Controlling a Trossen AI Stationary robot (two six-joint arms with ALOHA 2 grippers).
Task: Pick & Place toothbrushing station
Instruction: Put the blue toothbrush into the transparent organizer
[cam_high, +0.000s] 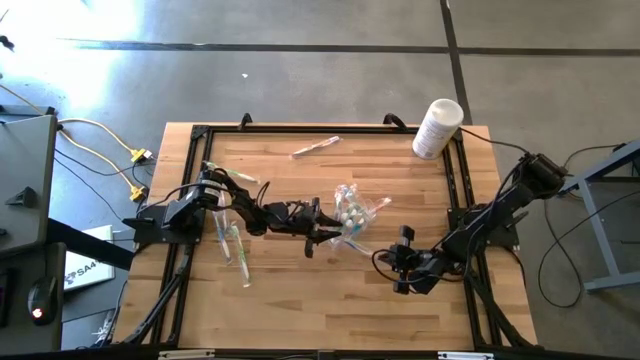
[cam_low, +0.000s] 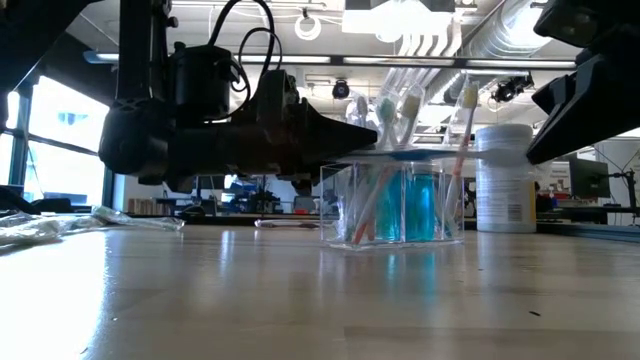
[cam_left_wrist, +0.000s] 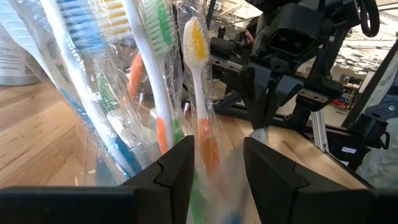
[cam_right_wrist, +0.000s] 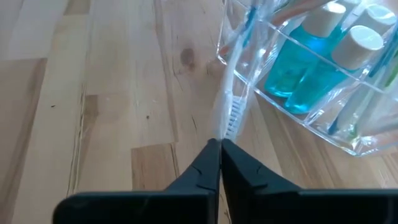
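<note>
A clear organizer (cam_low: 392, 205) stands near the middle of the wooden table (cam_high: 330, 290), holding wrapped toothbrushes (cam_left_wrist: 155, 74) upright, bristle heads up, and teal bottles (cam_right_wrist: 298, 68) with pale caps. In the low view the brushes lean a little, their long axes running close to vertical.

The left gripper (cam_left_wrist: 217, 162) reaches in from the left side of the table to the organizer. Its fingers stand partly apart, with one wrapped toothbrush with a blue handle lying between them — whether the pads actually press it cannot be told.

The right gripper (cam_right_wrist: 219, 149) sits low over the table just in front of the organizer, fingers closed together. The same slim wrapped toothbrush (cam_right_wrist: 231, 106) runs about level from the fingertips toward the organizer's corner — the tips appear to pinch its bristle end.

More wrapped brushes lie flat at the table's left (cam_high: 232, 245), and a white canister (cam_high: 436, 128) stands at the far right corner.
</note>
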